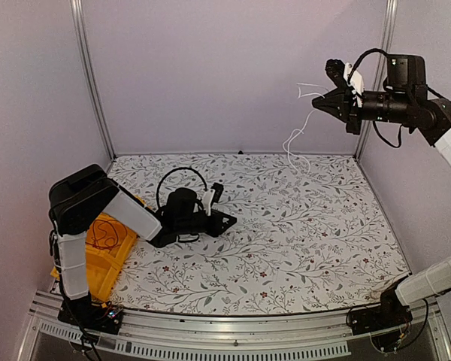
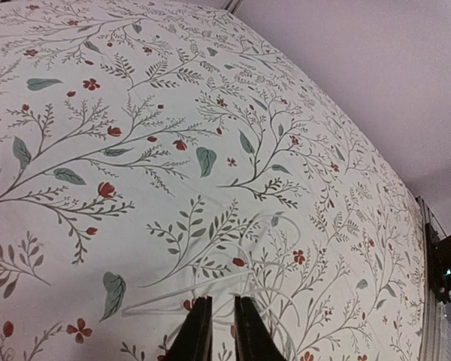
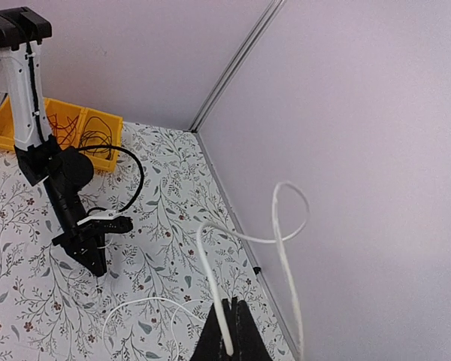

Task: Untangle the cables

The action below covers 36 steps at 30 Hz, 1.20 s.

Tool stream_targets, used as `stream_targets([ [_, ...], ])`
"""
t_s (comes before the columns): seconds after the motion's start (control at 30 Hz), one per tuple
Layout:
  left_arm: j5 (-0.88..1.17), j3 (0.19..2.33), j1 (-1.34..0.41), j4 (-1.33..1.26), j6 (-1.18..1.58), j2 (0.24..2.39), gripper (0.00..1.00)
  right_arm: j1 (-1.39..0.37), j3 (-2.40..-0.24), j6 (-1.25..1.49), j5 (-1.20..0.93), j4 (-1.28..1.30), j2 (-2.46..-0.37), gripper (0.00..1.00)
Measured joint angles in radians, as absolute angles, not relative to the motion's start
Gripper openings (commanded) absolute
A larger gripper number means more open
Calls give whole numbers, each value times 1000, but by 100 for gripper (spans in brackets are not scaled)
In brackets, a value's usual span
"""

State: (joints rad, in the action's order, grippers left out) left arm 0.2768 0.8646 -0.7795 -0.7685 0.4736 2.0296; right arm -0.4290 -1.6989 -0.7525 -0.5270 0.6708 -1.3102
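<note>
High far-right | right fingers clamp white cable | likely limp, light; grip beside loop | left fingers: cannot tell

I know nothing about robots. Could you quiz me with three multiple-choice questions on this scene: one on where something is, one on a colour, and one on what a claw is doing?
1. Where is the yellow bin?
A) at the left edge of the table, by the left arm
B) mid-table
C) at the back wall

2. What colour is the cable hanging from the right claw?
A) red
B) white
C) black

3. What is the right claw doing?
A) lying open on the cloth
B) pinching the cable high in the air
C) reaching into the bin

Answers:
1 A: the top view shows it beside the left arm.
2 B: it looks white in both views.
3 B: its fingers close on the cable, well above the table.
</note>
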Motion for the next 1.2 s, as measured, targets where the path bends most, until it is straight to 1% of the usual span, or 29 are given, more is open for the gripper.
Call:
stream_targets([
  [0.07, 285, 865, -780, -783, 483, 2029, 20, -426, -1699, -748, -535, 683, -1317, 0],
  [0.23, 288, 842, -781, -789, 499, 1995, 33, -424, -1688, -735, -558, 698, -1346, 0],
  [0.37, 264, 797, -788, -780, 492, 1877, 43, -424, -1648, -714, -586, 696, -1349, 0],
  [0.6, 181, 785, -834, -725, 432, 1621, 56, -424, -1586, -669, -649, 689, -1350, 0],
  [0.67, 171, 799, -844, -707, 429, 1583, 58, -424, -1571, -656, -669, 683, -1352, 0],
  [0.77, 174, 875, -848, -634, 457, 1589, 59, -424, -1562, -641, -693, 673, -1363, 0],
  [0.9, 217, 1009, -852, -555, 531, 1656, 60, -424, -1560, -629, -710, 663, -1383, 0],
  [1.03, 287, 1107, -866, -532, 618, 1745, 60, -424, -1558, -624, -720, 657, -1392, 0],
  [1.2, 374, 1200, -885, -513, 683, 1860, 55, -424, -1557, -622, -724, 651, -1393, 0],
])
